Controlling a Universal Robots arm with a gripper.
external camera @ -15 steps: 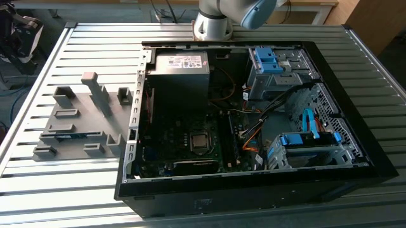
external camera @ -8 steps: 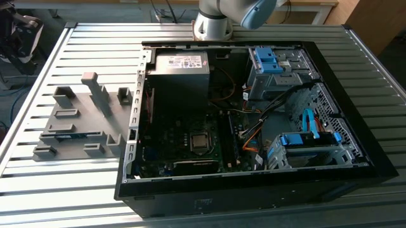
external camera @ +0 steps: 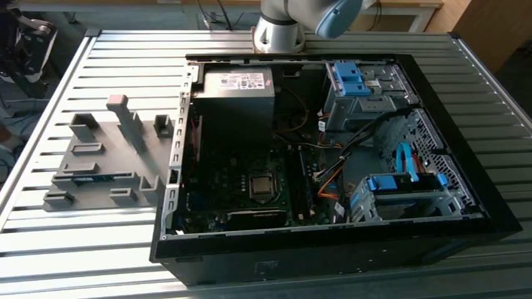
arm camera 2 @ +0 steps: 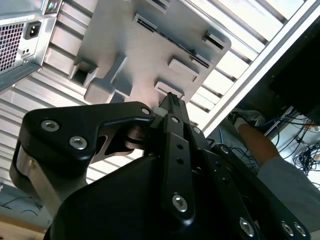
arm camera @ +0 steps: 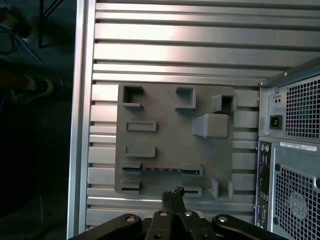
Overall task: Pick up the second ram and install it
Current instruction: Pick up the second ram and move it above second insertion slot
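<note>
The second ram (external camera: pixel 93 177) is a thin blue-green stick lying on its edge in a slot of the grey holder block (external camera: pixel 124 156), at the exterior view's left. In the first wrist view the ram (arm camera: pixel 161 170) shows as a dark strip across the holder (arm camera: pixel 165 135). My gripper (arm camera: pixel 173 193) hangs well above the holder's edge, apart from the ram. Its fingers are shut with nothing between them. The second wrist view shows the black gripper (arm camera 2: pixel 170 100) over the holder (arm camera 2: pixel 150 55).
The open black computer case (external camera: pixel 465 205) lies beside the holder, with the motherboard (external camera: pixel 249 187) exposed. Its rear panel (arm camera: pixel 290 150) stands close to the holder. Both rest on a slatted metal table (external camera: pixel 83 249). A person's hand (arm camera 2: pixel 247 122) is beyond the table's edge.
</note>
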